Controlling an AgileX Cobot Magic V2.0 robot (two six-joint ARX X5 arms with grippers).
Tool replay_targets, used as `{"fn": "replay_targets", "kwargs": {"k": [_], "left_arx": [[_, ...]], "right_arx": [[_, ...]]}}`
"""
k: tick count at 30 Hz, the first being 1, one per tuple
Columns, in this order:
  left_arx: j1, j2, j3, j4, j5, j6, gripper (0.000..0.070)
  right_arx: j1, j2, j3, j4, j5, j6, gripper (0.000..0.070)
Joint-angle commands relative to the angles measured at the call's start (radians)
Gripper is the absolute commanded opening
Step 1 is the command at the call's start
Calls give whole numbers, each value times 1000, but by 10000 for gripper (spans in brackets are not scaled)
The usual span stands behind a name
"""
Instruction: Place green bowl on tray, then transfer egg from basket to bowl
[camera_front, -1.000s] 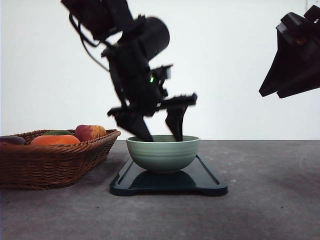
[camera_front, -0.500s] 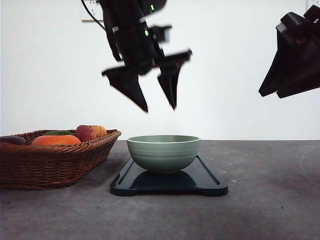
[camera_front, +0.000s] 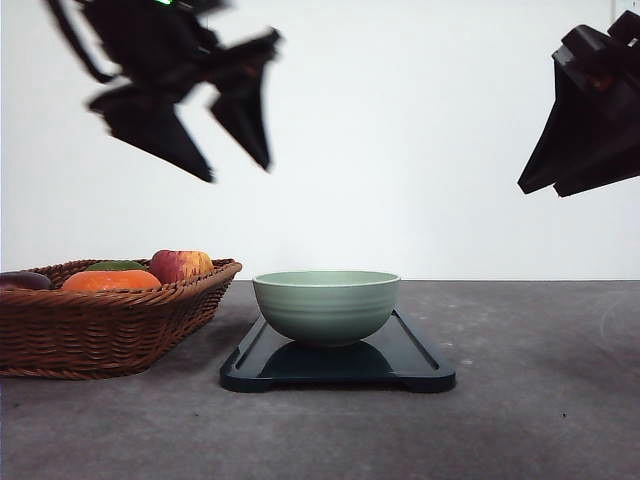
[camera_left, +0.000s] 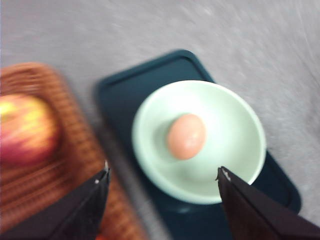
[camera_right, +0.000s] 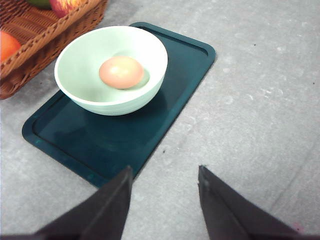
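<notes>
Here the smooth, reddish-brown egg (camera_right: 121, 72) lies inside the pale green bowl (camera_right: 90, 100).

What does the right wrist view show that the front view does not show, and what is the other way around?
Right wrist view alone: the egg lying inside the green bowl, and the open right gripper seen from above.

Front view alone: the open left gripper raised high over the basket, and an orange fruit with a dark item beside it.

Both: the bowl standing on the tray, the basket beside it, the apple.
</notes>
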Motion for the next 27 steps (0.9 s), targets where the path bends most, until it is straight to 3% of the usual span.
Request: {"fn": "replay_targets", "kwargs": {"k": [1, 6, 16, 27], "left_arx": [[17, -35, -36, 10, 14, 34, 432], [104, -175, -149, 2, 80, 46, 431], [245, -418, -320, -47, 88, 67, 431], [284, -528, -387, -52, 95, 42, 431]], "right_arx": [[5, 8, 5, 2, 0, -7, 260], [5, 8, 5, -3, 0, -8, 260], [5, 8, 5, -3, 0, -18, 260], [5, 8, 5, -3, 0, -26, 261]]}}
